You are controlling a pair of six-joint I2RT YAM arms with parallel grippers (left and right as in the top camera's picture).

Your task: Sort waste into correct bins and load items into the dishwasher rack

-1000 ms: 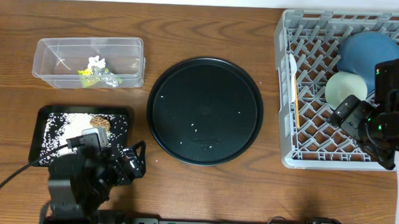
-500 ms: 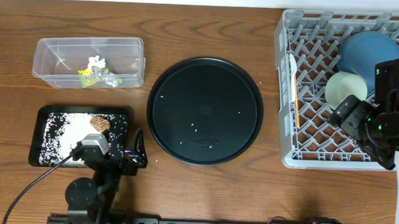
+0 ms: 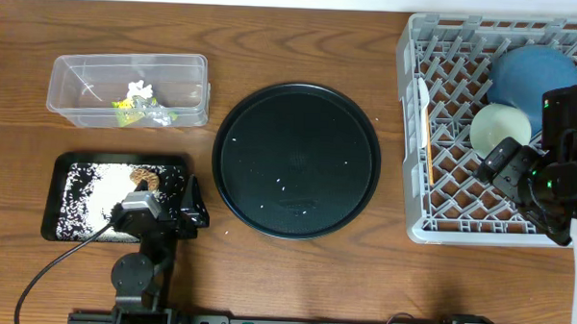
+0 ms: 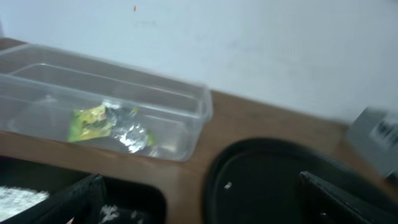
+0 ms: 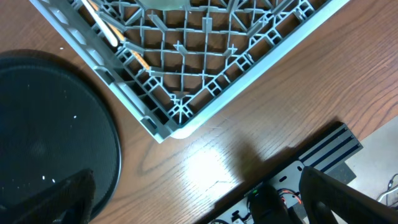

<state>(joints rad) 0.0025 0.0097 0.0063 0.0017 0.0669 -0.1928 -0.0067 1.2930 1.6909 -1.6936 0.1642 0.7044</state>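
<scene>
Yellow wrapper (image 3: 127,104) lies in the clear tub (image 3: 80,76), rice (image 3: 83,195) in the shallow black tray (image 3: 115,159), and blue plate (image 3: 530,74) in the rack (image 3: 446,201) — loading appears near complete. Left gripper (image 4: 208,200) and right gripper (image 5: 193,199) are spread, empty. Stray grains on the round tray (image 3: 299,134) would require a fine pinch.

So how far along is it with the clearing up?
Looks nearly done. The wrapper and foil lie in the clear tub; rice and a brown lump sit in the black rectangular tray. The blue plate, green bowl and chopsticks are in the rack. Nothing is in hand: left fingers and right fingers are open and empty. Remaining: a few grains on the round tray. I cannot see any cups.
</scene>
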